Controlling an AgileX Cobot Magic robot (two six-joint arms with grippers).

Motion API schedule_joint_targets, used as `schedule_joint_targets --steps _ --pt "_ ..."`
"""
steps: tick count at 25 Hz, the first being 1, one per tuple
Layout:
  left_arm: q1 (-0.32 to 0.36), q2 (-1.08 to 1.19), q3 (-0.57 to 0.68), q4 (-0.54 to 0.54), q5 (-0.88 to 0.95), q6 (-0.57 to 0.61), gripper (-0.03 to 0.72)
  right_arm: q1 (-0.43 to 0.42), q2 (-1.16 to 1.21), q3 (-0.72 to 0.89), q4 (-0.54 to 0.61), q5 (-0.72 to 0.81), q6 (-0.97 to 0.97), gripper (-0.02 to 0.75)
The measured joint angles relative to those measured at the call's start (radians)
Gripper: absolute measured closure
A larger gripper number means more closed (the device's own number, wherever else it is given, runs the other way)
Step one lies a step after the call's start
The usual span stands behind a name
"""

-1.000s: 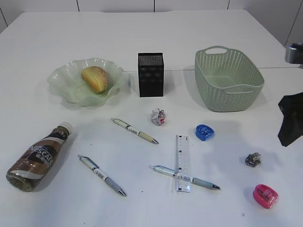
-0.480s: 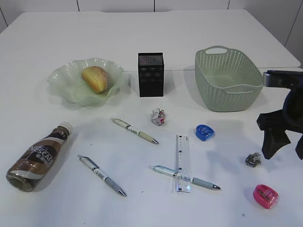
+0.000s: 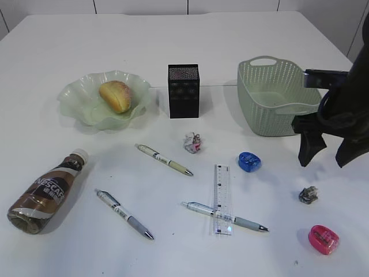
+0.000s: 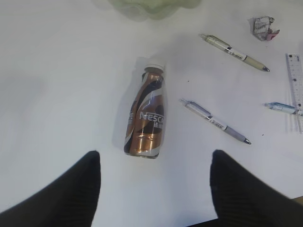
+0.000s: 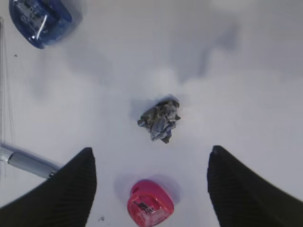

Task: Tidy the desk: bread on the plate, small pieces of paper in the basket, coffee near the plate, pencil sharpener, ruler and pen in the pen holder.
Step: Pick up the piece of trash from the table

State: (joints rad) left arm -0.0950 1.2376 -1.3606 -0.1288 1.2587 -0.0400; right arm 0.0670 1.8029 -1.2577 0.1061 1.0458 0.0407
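Right jaws (image 5: 149,189) are standing wide open and gripping nothing, hanging above the grey crumpled paper ball (image 5: 160,119), which is lying on bare white bench (image 3: 173,34) between the two black fingers (image 5: 61,194). The pink plastic pencil sharpener (image 5: 150,203) is sitting just beside the ball toward the camera; the blue plastic pencil sharpener (image 5: 40,19) is lying well apart at the far left. Open bench is surrounding the ball on all sides.

Left jaws (image 4: 154,189) are also standing wide open and empty, hovering over the brown coffee bottle (image 4: 147,116), which is lying on its side with clear bench around it.

In the exterior view, the sage-green woven plastic basket (image 3: 259,78) is sitting behind the right arm, empty. The golden bread roll (image 3: 115,96) is resting in the wavy pale green plate (image 3: 72,95). The black mesh pen holder (image 3: 183,90) is standing upright between plate and basket. The clear plastic ruler (image 3: 222,196) is lying across one pen (image 3: 248,223). The white crumpled paper ball (image 3: 192,142) is lying near the holder.
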Motion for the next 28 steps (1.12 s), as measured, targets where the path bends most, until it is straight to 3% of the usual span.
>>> schedule_joint_targets --steps 28 --pt "0.0 0.0 0.0 0.0 0.0 0.0 0.179 0.0 0.183 -0.02 0.015 0.031 0.0 0.172"
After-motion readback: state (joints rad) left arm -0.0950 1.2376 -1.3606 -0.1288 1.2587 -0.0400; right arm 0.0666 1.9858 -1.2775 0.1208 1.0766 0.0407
